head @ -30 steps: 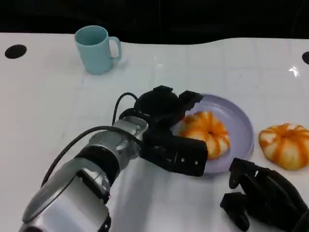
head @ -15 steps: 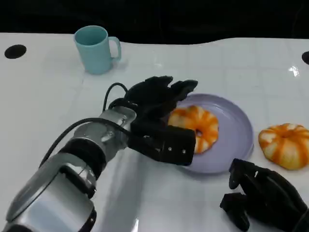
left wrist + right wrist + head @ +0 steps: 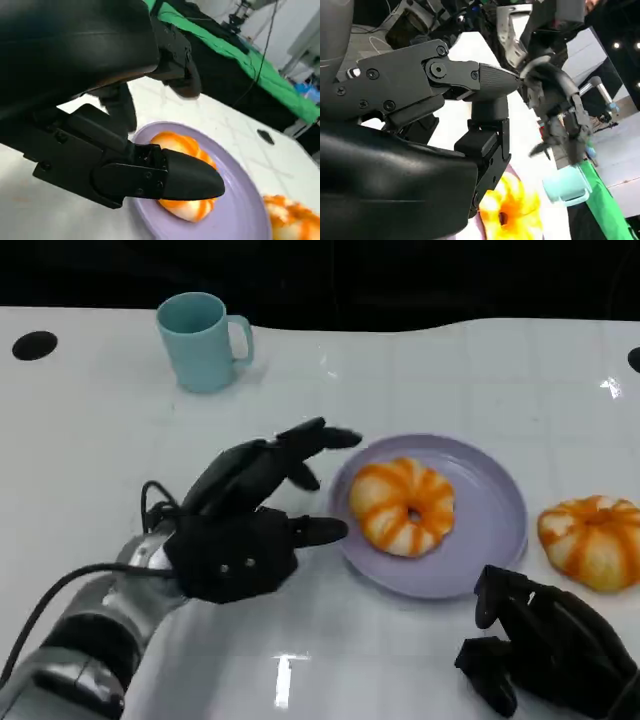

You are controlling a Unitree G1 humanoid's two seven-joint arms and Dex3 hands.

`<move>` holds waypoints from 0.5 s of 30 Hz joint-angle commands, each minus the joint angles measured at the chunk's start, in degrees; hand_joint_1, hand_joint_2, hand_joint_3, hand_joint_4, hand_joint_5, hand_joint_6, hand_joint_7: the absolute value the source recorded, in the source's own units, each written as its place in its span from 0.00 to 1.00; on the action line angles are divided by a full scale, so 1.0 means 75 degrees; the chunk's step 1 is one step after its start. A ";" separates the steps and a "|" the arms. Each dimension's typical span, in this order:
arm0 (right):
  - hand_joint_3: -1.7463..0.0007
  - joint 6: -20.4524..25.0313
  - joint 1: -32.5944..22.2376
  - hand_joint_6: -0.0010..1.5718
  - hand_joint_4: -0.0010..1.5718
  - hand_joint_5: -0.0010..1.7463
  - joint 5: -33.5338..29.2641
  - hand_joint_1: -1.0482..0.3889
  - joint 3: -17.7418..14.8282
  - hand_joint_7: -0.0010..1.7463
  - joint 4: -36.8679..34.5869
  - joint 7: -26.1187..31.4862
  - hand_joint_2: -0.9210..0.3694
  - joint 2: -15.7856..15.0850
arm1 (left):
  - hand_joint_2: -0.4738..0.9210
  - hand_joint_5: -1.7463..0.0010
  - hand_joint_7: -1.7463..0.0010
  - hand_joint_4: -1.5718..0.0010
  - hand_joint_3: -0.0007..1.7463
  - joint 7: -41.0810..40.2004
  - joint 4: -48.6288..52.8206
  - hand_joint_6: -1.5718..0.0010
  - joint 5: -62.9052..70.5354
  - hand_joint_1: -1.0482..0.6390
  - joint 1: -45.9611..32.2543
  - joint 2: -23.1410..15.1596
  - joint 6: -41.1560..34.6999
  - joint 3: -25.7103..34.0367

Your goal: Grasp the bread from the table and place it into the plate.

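Fingers [image 3: 325, 436] of left hand [image 3: 245, 530]: spread, empty, just beside plate [image 3: 495, 540]. Bread [image 3: 403, 505]: on plate. Right hand [image 3: 545, 645]: fingers curled, empty, resting near plate. Second bread [image 3: 590, 540]: on table [image 3: 90, 440].

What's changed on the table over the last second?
The left hand has moved clear of the bread, which lies on the plate, and has pulled back toward the robot, away from the plate, fingers spread and holding nothing. The right hand, the second bread on the table beside the plate, and the mug stayed where they were.
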State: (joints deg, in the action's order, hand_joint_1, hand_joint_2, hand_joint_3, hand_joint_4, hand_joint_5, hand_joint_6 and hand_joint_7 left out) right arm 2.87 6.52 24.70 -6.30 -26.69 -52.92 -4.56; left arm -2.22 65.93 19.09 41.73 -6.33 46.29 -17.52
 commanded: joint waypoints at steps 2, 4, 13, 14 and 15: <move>0.71 -0.0132 -0.0107 0.57 0.70 1.00 -0.0045 0.34 -0.0018 1.00 0.0040 0.0001 0.00 -0.0138 | 1.00 0.50 0.50 0.11 0.14 0.1311 -0.0076 0.36 -0.1289 0.00 -0.0485 0.0116 0.0538 0.0866; 0.71 0.0028 -0.0165 0.58 0.70 1.00 0.0013 0.34 -0.0021 1.00 0.0151 0.0046 0.01 -0.0135 | 1.00 0.48 0.50 0.06 0.15 0.1771 -0.0181 0.30 -0.1585 0.00 -0.0668 0.0064 0.0620 0.1056; 0.72 0.0322 -0.0344 0.59 0.70 1.00 -0.0007 0.33 0.0050 1.00 0.0586 0.0255 0.01 -0.0165 | 1.00 0.44 0.48 0.04 0.10 0.3880 -0.0916 0.10 -0.3206 0.00 -0.1777 0.0080 0.0191 0.1996; 0.72 0.0325 -0.0341 0.59 0.70 1.00 -0.0004 0.33 0.0051 1.00 0.0589 0.0252 0.01 -0.0169 | 1.00 0.44 0.50 0.04 0.09 0.4094 -0.1001 0.09 -0.3364 0.00 -0.1874 0.0087 0.0132 0.2077; 0.72 0.0303 -0.0337 0.59 0.70 1.00 -0.0014 0.33 0.0054 1.00 0.0587 0.0247 0.01 -0.0173 | 1.00 0.44 0.55 0.04 0.07 0.4304 -0.1087 0.06 -0.3529 0.00 -0.1963 0.0105 0.0048 0.2163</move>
State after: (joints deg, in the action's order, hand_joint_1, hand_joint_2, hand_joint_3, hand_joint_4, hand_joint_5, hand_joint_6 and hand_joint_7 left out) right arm 4.92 4.51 24.32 -5.87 -23.17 -51.36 -4.93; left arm 26.43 59.34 -4.28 29.14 -5.10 48.12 -3.10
